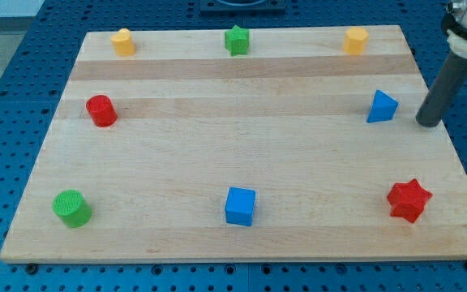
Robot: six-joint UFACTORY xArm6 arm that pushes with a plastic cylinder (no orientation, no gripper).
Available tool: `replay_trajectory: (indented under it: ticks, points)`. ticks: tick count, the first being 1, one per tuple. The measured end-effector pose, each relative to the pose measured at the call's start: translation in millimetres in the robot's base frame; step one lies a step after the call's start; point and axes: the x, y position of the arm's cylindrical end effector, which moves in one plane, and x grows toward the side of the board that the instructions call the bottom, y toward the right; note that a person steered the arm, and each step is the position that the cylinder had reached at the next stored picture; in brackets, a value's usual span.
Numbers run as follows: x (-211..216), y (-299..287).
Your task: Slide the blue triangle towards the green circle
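Eight small blocks lie on the wooden table [217,154], which fills most of the frame and rests on a blue perforated base [6,122]. Next in size is my tool, the dark rod [444,85], which comes down from the upper right corner. It has no jaws to be wide or narrow, and it holds nothing. My tip [429,123] stands at the right edge of the table, just beside the blue triangle [382,107] on its right, with a small gap between them, so they do not touch.

The blue triangle is at the right side of the frame, a little above the middle. The green circle [71,208] is in the lower left, well apart from it, across the whole table.

A red star [409,199] sits in the lower right and a blue cube [240,206] at the lower middle. A red cylinder [101,110] is at the left. Along the top edge I see a yellow block [122,41] at the left, a green star [237,39] in the middle and a second yellow block [355,40] at the right; their exact shapes I cannot tell.
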Motion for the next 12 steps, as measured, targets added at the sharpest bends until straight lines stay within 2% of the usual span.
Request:
replay_trajectory:
  ticks: [1,3,7,12]
  points:
    - [-21,0]
    - [-22,-33]
    - [2,-102]
    - [24,-240]
